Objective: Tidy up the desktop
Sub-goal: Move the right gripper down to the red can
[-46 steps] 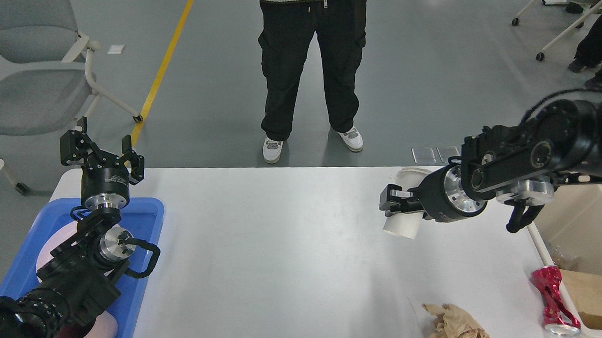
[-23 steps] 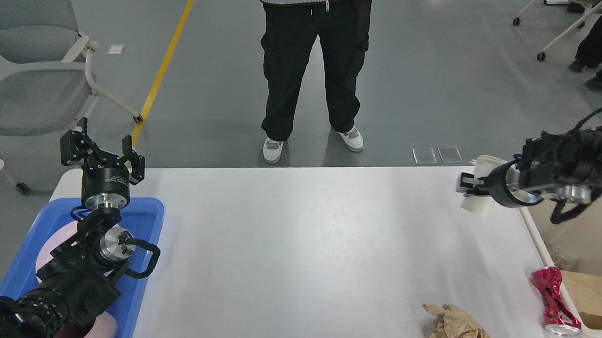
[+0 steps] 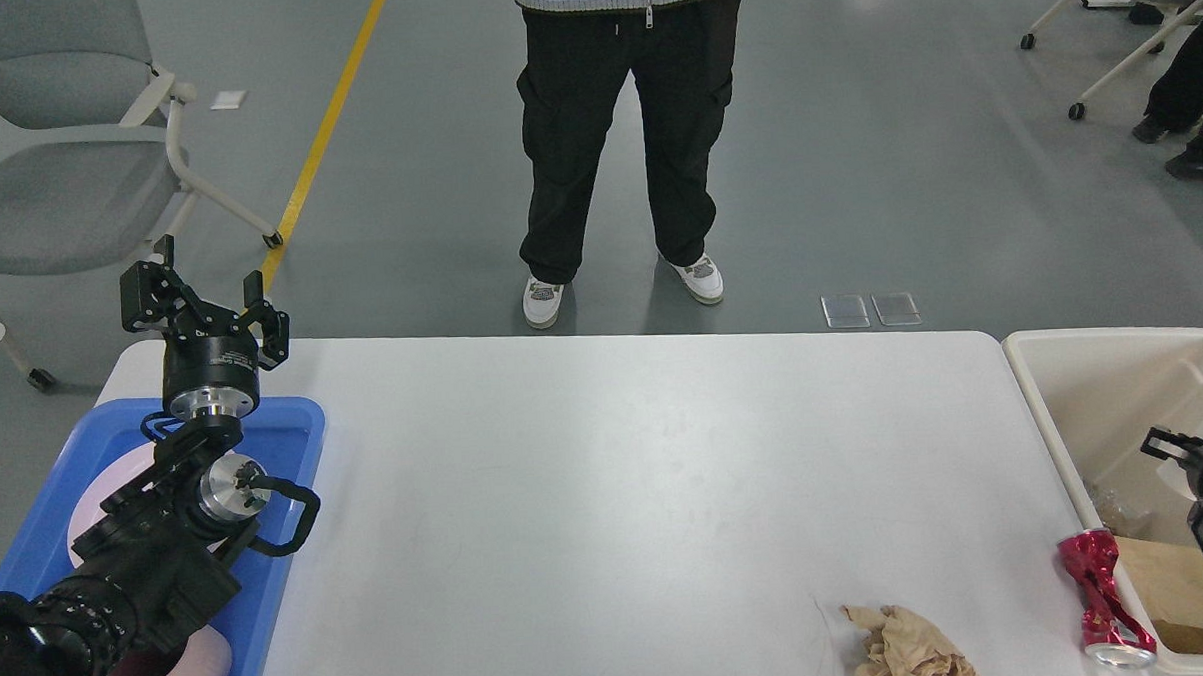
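Far left: blue plastic tray [image 3: 294, 429] on the desktop's left end, holding pale pink plates [image 3: 92, 506]. Above its far edge, left gripper [image 3: 205, 302], raised and pointing up, fingers spread apart, gripping nothing.

Centre: white desktop [image 3: 606, 478], wide and mostly bare. Beyond its far edge, a standing person [image 3: 620, 137] in black trousers and white trainers.

Near right, at the front edge: crumpled brown paper [image 3: 903, 648], a loose wad with no clear long axis. Just right of it, crushed red drink can [image 3: 1101, 596], lying at the desktop's right edge against the rim of the cream bin [image 3: 1039, 403], long axis running roughly front to back.

Far right: right gripper [image 3: 1166, 445] over the bin's interior, small and dark at the picture's edge; open or closed cannot be told. A flat cardboard piece [image 3: 1165, 583] lies inside the bin.

Likely next: paper wad or can into the bin. Both lie forward and left of the right gripper, near it, well apart from the left gripper across the whole desktop; right arm clearly the nearer. For the can, fingers best closing across its short width.
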`<state>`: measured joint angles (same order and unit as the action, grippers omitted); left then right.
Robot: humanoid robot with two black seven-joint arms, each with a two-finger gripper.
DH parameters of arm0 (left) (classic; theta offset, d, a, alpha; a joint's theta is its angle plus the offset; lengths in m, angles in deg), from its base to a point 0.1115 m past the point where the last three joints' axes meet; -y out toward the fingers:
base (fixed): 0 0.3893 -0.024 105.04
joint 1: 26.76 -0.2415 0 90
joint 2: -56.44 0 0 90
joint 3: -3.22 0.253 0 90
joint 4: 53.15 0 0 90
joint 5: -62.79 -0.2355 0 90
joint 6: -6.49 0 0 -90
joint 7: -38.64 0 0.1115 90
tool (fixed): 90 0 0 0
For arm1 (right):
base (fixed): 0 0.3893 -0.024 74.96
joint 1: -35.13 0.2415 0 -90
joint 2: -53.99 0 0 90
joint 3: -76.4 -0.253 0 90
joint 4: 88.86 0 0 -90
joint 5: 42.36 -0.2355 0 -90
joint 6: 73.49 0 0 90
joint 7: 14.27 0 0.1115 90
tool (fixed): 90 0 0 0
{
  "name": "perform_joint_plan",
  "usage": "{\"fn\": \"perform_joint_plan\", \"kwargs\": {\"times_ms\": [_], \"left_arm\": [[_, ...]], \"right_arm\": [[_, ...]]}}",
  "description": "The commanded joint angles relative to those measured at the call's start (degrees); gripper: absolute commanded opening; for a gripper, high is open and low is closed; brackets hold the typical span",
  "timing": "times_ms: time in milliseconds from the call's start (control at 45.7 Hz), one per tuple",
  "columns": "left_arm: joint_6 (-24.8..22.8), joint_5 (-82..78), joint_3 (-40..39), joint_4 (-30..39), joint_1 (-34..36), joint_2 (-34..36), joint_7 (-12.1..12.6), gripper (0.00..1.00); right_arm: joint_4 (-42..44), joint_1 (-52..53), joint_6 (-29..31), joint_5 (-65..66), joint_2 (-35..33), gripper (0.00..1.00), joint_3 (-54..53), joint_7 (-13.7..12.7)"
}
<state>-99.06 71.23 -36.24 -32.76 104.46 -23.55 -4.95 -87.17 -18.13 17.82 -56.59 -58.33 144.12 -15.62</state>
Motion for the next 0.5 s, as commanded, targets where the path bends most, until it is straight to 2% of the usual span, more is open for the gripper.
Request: {"fn": "perform_joint_plan", "kwargs": {"times_ms": [0, 22, 66, 88, 372, 481], "left_arm": [[0.0, 0.0, 0.0, 0.0, 0.0, 0.0, 0.0, 0.96], [0.0, 0.0, 0.0, 0.0, 0.0, 0.0, 0.0, 0.96], [0.0, 0.0, 0.0, 0.0, 0.1, 0.0, 0.0, 0.96], [0.0, 0.0, 0.0, 0.0, 0.0, 0.0, 0.0, 0.96], [0.0, 0.1, 0.0, -0.1, 0.1, 0.0, -0.1, 0.96], [0.0, 0.1, 0.2, -0.1, 0.1, 0.0, -0.1, 0.96]], "right_arm": [[0.6, -1.1, -1.5, -0.1, 0.0, 0.59, -0.3, -0.9], [0.7, -1.5, -1.3, 0.1, 0.0, 1.0, 0.0, -1.1], [0.7, -2.3, -1.3, 0.9, -0.1, 0.97, 0.6, -1.2], [0.7, -2.6, -1.4, 1.7, -0.1, 1.0, 0.9, -1.3], [0.7, -1.9, -1.0, 2.5, -1.0, 1.0, -1.5, -1.6], [0.7, -0.5, 1.0, 2.6, -1.1, 1.0, -5.8, -3.6]]}}
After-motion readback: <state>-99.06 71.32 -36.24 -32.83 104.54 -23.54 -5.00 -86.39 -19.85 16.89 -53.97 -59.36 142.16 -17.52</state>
